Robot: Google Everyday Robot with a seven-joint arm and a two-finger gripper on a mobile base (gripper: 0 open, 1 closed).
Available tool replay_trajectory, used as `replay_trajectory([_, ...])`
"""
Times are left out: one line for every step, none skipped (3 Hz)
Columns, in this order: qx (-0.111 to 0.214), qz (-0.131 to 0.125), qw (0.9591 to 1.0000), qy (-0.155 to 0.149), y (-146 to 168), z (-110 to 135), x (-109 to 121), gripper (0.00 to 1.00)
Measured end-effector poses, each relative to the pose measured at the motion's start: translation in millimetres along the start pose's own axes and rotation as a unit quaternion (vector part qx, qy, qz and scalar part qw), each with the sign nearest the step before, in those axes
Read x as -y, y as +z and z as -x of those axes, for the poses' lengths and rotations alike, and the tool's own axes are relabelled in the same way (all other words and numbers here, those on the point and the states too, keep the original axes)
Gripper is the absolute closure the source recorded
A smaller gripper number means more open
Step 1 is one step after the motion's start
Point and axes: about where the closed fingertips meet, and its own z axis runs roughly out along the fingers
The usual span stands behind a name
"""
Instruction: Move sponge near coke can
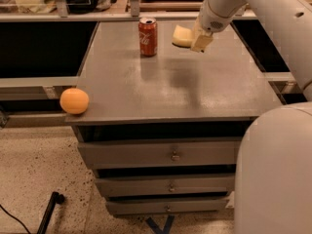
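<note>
The red coke can [147, 36] stands upright near the back of the grey cabinet top [170, 87]. My gripper [196, 39] is shut on the pale yellow sponge [182, 36] and holds it in the air above the back of the top, a short way to the right of the can. The sponge casts a shadow on the surface below it. The white arm comes in from the upper right.
A round orange fruit [74, 101] sits at the front left corner of the top. Drawers [170, 155] are below the front edge. Shelves with clutter stand behind. A large white part of the robot [273, 174] fills the lower right.
</note>
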Motion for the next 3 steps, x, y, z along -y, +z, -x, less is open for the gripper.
replay_trajectory([0.01, 0.013, 0.9995, -0.028, 20, 40, 0, 1.0])
replay_trajectory([0.014, 0.026, 0.9984, -0.049, 35, 64, -5, 1.0])
replay_trajectory([0.018, 0.034, 0.9985, -0.038, 42, 68, -5, 0.84])
